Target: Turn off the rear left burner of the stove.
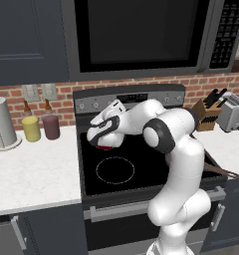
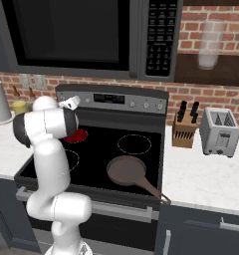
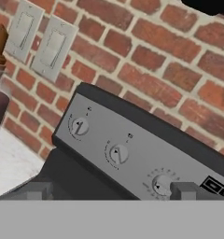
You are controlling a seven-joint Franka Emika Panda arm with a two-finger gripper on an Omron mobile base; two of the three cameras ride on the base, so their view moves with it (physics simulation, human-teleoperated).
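The stove (image 1: 141,167) is a black glass-top range with a grey control panel (image 1: 129,99) at its back. Its rear left burner (image 1: 105,147) glows red and is partly covered by my hand; it also glows beside the arm (image 2: 78,135). My gripper (image 3: 113,191) is open, its two dark fingertips (image 3: 37,190) spread wide with nothing between them. It hovers over the rear left of the glass and faces the panel's left end. In the hand view, round knobs (image 3: 79,126) (image 3: 117,154) (image 3: 161,184) sit just ahead, untouched.
A brown pan (image 2: 126,171) rests on the front right zone, its handle (image 1: 221,172) jutting past the front edge. A knife block (image 2: 183,127) and toaster (image 2: 219,131) stand on the right counter. Jars (image 1: 31,128) (image 1: 51,126) stand left. The microwave (image 1: 136,35) hangs overhead.
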